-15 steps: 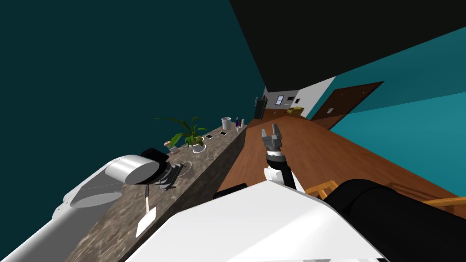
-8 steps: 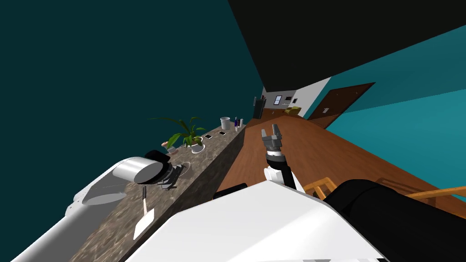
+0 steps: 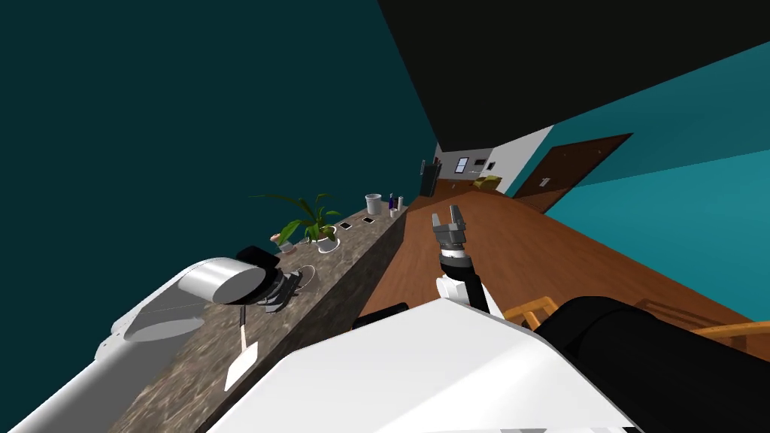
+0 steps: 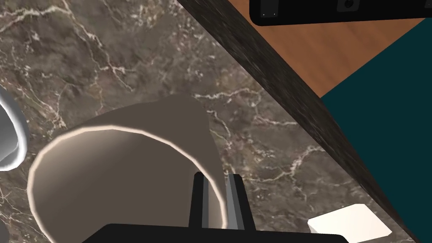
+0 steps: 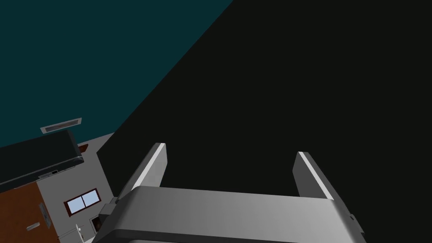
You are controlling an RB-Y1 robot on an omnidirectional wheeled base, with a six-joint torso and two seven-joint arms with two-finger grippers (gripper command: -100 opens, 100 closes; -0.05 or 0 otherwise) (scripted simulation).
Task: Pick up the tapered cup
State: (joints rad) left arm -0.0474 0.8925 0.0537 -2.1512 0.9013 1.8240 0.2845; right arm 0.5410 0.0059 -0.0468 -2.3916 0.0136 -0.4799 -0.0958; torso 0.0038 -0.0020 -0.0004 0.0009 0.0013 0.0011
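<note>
Tapered cup (image 4: 126, 168), grey-brown, is over the marble tabletop (image 4: 105, 55), near its edge. The left wrist view shows the left claw (image 4: 217, 177) clenched on the cup's wall at the rim, one finger inside and one outside. The head view shows that forearm stretched low along the tabletop. The right claw (image 3: 449, 218) points up above the wooden floor (image 3: 526, 255), fingers spread apart.
</note>
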